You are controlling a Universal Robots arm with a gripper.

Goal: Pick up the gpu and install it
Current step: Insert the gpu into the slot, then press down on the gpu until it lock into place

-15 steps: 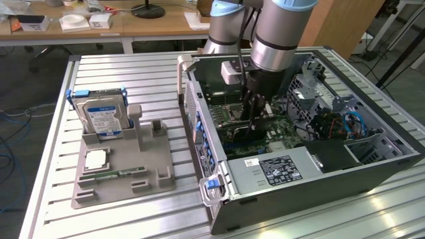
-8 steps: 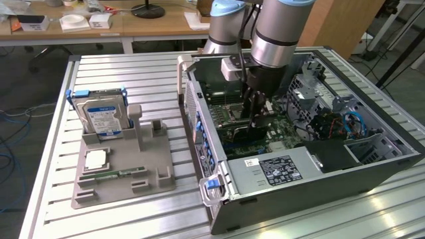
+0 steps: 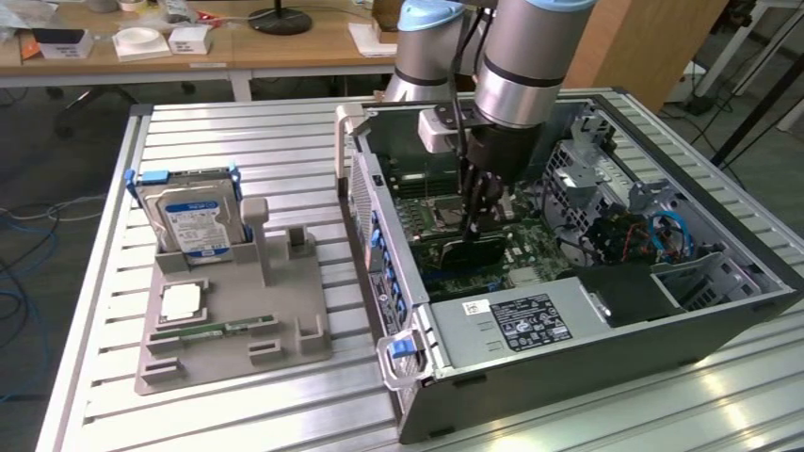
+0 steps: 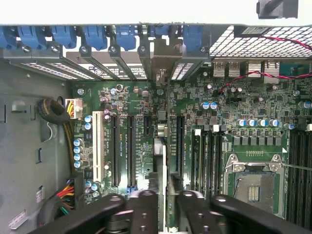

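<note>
the pincer [image 3: 475,235] reaches down inside the open computer case [image 3: 703,320], closing around the gpu [image 3: 472,250], which stands on edge over the motherboard [image 4: 146,102] slots.

Arm lowered vertically, gripper pointed straight down

The silver and grey arm [image 3: 518,71] is seen held almost upright in the exterior view, with the black wrist section below it and the gripper [image 3: 473,247] directed downward. In the wrist view, two black fingers [image 4: 145,210] are seen side by side with a narrow gap left between them, and a thin upright edge is seen in that gap. The black linkage bars of the gripper are spread outward to either side behind the fingers.
</note>
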